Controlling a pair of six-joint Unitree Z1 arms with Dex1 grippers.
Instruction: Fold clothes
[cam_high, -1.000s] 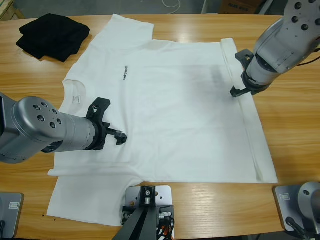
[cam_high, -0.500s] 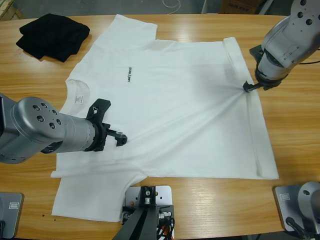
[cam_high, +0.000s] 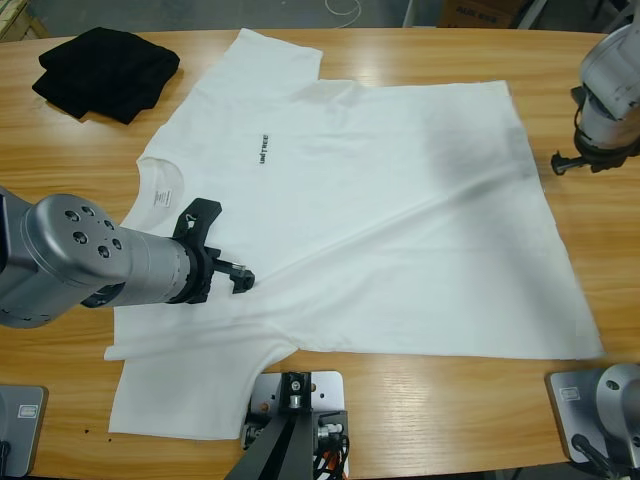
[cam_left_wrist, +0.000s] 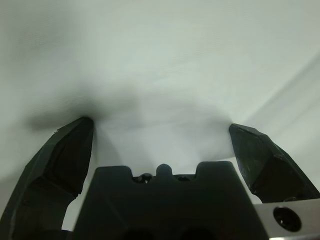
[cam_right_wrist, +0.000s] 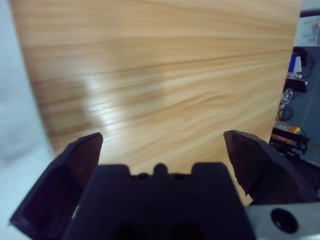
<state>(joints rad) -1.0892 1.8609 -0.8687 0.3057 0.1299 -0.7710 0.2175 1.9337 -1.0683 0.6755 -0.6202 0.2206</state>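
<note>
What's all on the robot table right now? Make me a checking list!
Surface: long wooden table, bare wood at the edges.
Job's things: white T-shirt spread flat, chest lettering up, with a diagonal crease; black garment bunched at the far corner, apart from the shirt.
Clutter: nothing seen.
Grippers: left gripper open, fingers spread on the shirt fabric; right gripper open over bare wood just past the shirt's hem, holding nothing.
Cables: a white cord loop beyond the far edge.
Surroundings: a cardboard box behind the table; equipment at the right wrist view's edge, too unclear to name.
</note>
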